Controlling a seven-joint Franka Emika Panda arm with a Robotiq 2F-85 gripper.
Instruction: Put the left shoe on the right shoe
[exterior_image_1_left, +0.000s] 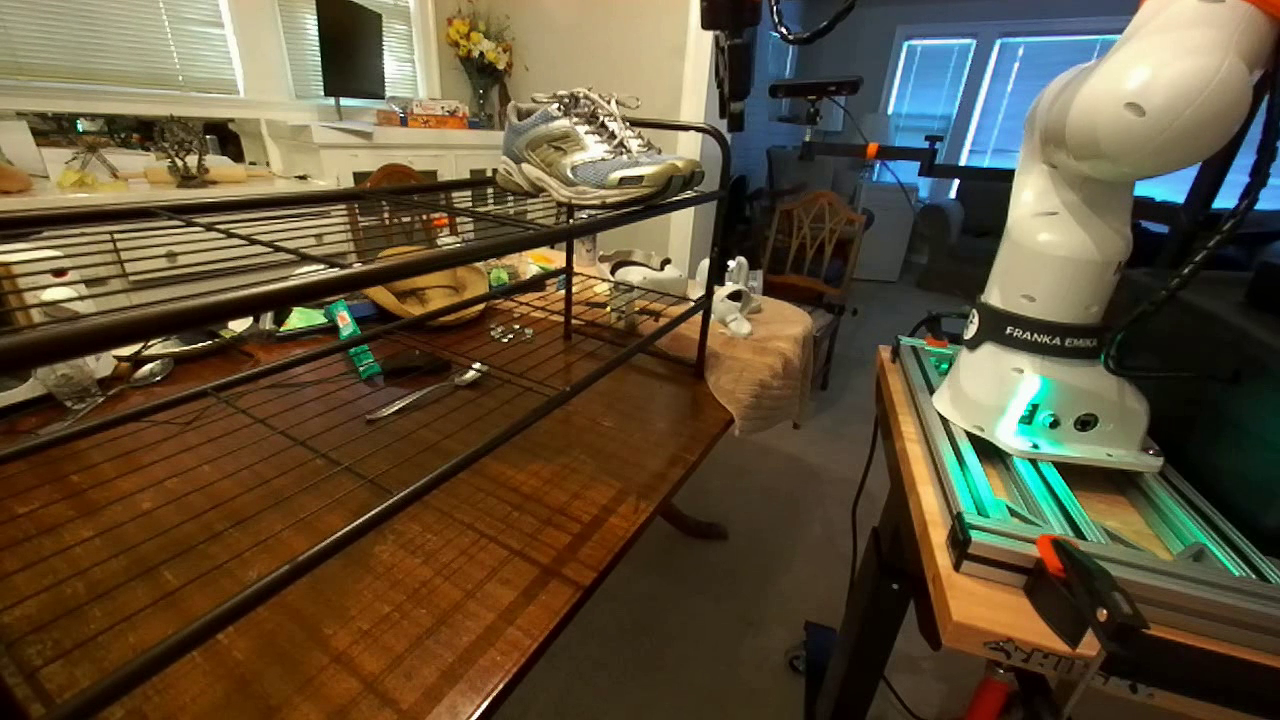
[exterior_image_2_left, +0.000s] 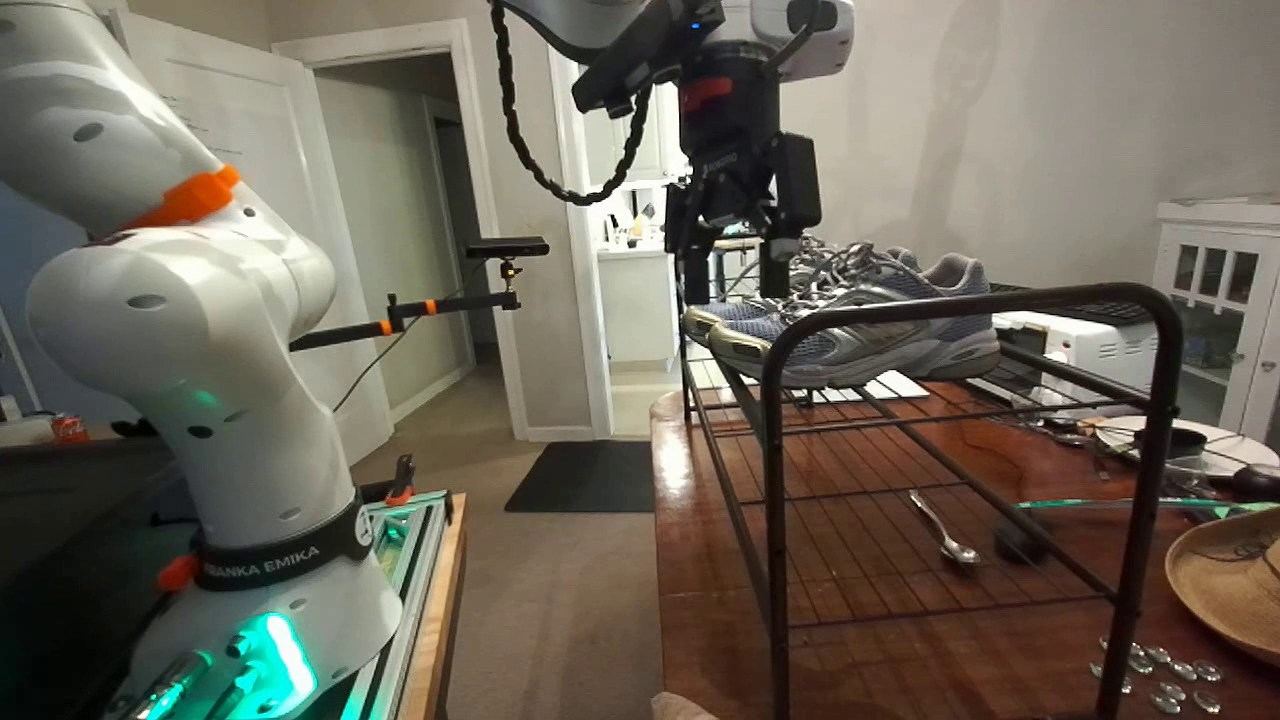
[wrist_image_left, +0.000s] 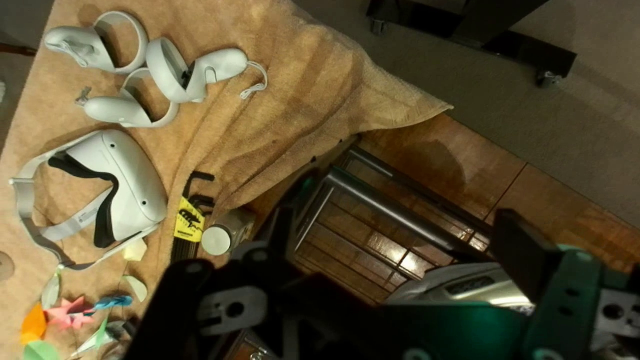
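Note:
A pair of grey-blue running shoes stands side by side on the top shelf of a black wire rack (exterior_image_2_left: 775, 500), toes towards the robot. The nearer shoe (exterior_image_2_left: 880, 345) partly hides the farther shoe (exterior_image_2_left: 705, 318) in an exterior view. The shoes (exterior_image_1_left: 590, 160) also stand at the rack's end in an exterior view. Which is left or right I cannot tell. My gripper (exterior_image_2_left: 736, 285) points down near the toe end, open and empty. In the wrist view, my gripper (wrist_image_left: 395, 235) has its fingers wide apart, with part of a shoe (wrist_image_left: 465, 285) at lower right, partly hidden by the gripper.
The rack stands on a wooden table (exterior_image_1_left: 560, 520). A spoon (exterior_image_2_left: 940, 525) and a straw hat (exterior_image_2_left: 1230, 580) lie there. A towel (wrist_image_left: 310, 100) holds a white headset (wrist_image_left: 132, 175), white controllers (wrist_image_left: 165, 70), hex keys (wrist_image_left: 190, 220) and a capped bottle (wrist_image_left: 217, 240).

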